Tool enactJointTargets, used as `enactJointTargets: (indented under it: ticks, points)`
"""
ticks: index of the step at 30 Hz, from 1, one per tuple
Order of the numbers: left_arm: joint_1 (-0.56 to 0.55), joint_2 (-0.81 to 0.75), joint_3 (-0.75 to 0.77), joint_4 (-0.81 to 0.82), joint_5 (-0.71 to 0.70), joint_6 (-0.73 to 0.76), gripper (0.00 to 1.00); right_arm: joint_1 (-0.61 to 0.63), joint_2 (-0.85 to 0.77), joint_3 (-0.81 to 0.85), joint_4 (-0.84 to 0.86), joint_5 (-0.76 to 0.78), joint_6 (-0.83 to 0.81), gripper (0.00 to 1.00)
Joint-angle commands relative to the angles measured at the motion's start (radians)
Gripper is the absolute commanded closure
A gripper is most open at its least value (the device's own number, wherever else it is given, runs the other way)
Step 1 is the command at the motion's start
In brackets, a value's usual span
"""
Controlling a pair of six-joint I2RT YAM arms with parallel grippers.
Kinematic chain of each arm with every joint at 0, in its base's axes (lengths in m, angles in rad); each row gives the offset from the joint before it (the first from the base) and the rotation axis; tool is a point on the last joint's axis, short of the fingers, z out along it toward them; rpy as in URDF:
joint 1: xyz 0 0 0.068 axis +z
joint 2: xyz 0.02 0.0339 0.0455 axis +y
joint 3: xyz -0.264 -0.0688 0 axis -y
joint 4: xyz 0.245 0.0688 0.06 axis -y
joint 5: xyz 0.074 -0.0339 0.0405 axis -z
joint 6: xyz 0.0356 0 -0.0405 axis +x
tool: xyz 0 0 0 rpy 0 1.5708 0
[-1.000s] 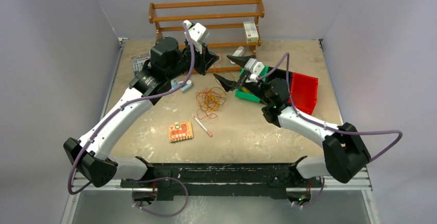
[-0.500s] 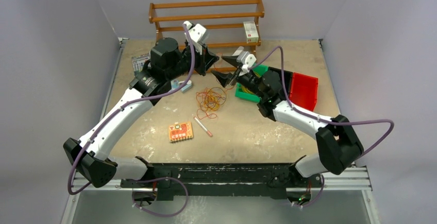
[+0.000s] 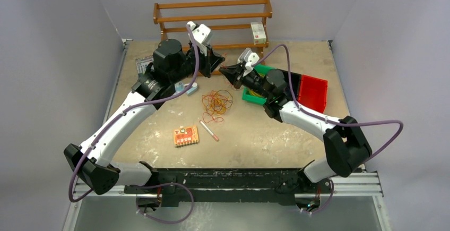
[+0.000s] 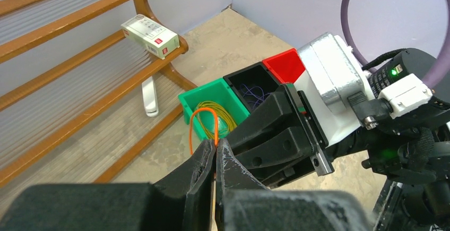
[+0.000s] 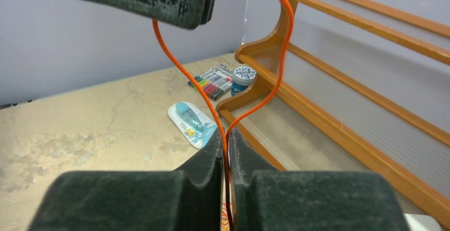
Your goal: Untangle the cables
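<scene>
The cables (image 3: 216, 103) lie tangled in the middle of the counter (image 3: 265, 135), well apart from its edges. One orange cable (image 5: 290, 29) is clamped by the left pincer (image 4: 215, 148) and the right pincer (image 5: 227, 142), tips apart, just before the rack (image 3: 212, 3).

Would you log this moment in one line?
left gripper shut on orange cable | right gripper shut on it | tangle on table

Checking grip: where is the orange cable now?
Top view, rear centre: the orange cable is pinched by the left gripper and right gripper, before the wooden rack, left of the green bin.
</scene>
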Motion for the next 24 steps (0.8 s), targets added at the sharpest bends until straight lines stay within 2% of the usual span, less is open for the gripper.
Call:
enactJointTargets:
  ticks: [1, 6, 12, 15, 19, 24]
  points:
    - [0.003, -0.031, -0.001, 0.053, -0.042, -0.009, 1.0, 0.0, -0.038, 0.047, -0.02, -0.04, 0.046, 1.0]
    - [0.003, -0.031, -0.023, 0.053, -0.101, -0.054, 0.99, 0.0, -0.095, 0.022, -0.028, 0.018, 0.056, 1.0]
    - [0.003, -0.04, -0.083, 0.103, -0.123, -0.136, 0.7, -0.012, -0.174, 0.026, -0.117, 0.153, 0.059, 1.0]
    - [0.004, -0.046, -0.104, 0.13, -0.123, -0.168, 0.61, -0.035, -0.197, 0.04, -0.18, 0.225, 0.067, 1.0]
    - [0.003, -0.049, -0.129, 0.148, -0.118, -0.187, 0.57, -0.086, -0.235, 0.038, -0.261, 0.324, 0.096, 1.0]
    - [0.003, -0.039, -0.151, 0.136, -0.18, -0.211, 0.55, -0.22, -0.315, -0.001, -0.354, 0.378, 0.192, 1.0]
